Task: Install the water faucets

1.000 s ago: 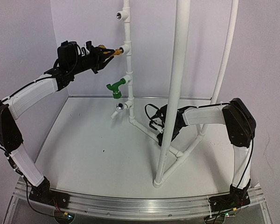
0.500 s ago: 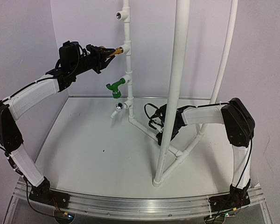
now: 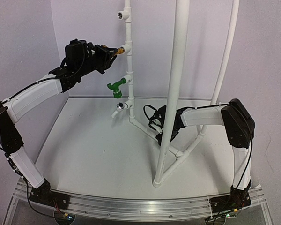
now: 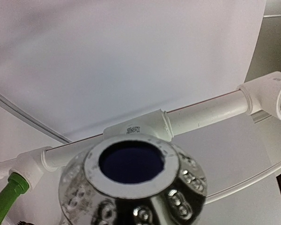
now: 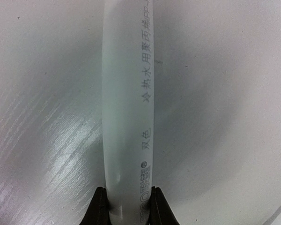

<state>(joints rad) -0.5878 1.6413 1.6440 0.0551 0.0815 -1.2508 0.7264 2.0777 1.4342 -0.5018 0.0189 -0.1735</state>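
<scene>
Fingers of the left gripper [image 3: 107, 52] are pinched almost fully together on the brass-gold faucet [image 3: 116, 50], which is held level with its threaded end presented to a tee fitting [image 3: 126, 48] high on the upright riser [image 3: 128, 33]. The step in hand is judged to be the seating and screwing-in of this second tap; the green faucet [image 3: 115, 88] is already mounted in the tee below, its spout turned down. Whether the thread has caught cannot be told from the top view, since the joint is small there. The right gripper [image 3: 160, 124] is clamped narrowly around the slanted white pipe [image 5: 129, 117] near the table, a dark finger [image 5: 99, 208] on either side, apparently to steady the frame. A straight push along the tee's axis, then repeated turns of the wrist, would be called for next. From the left wrist, the faucet's round knob [image 4: 133, 187] is seen as shiny, dimpled metal with a dark blue cap.
</scene>
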